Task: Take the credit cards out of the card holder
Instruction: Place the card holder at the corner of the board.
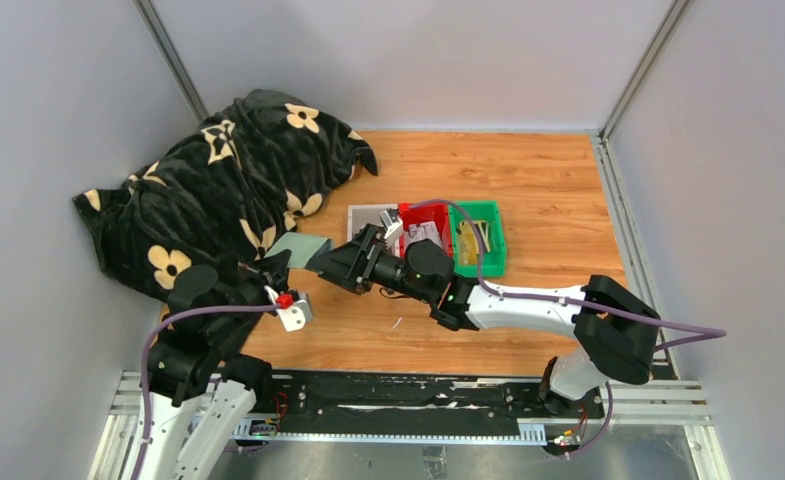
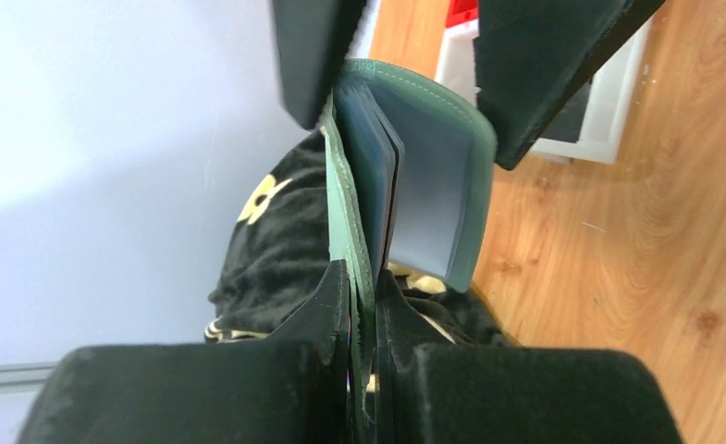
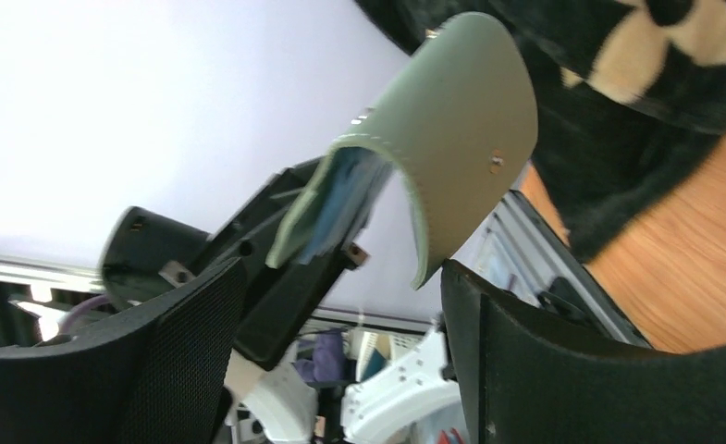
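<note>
While left end effector (image 2: 361, 314) clamps card holder (image 2: 433, 185), right end effector (image 3: 340, 273) gapes opposite.

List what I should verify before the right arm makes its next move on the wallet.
1. Grip of left end effector on card holder: ok, clamped on one edge.
2. Holder lifted off the table: ok.
3. Open right end effector straddling the holder's flap: ok.
4. Right fingers clear of the flap: cannot tell.
5. Any credit cards exposed enough to pinch: cannot tell.
</note>
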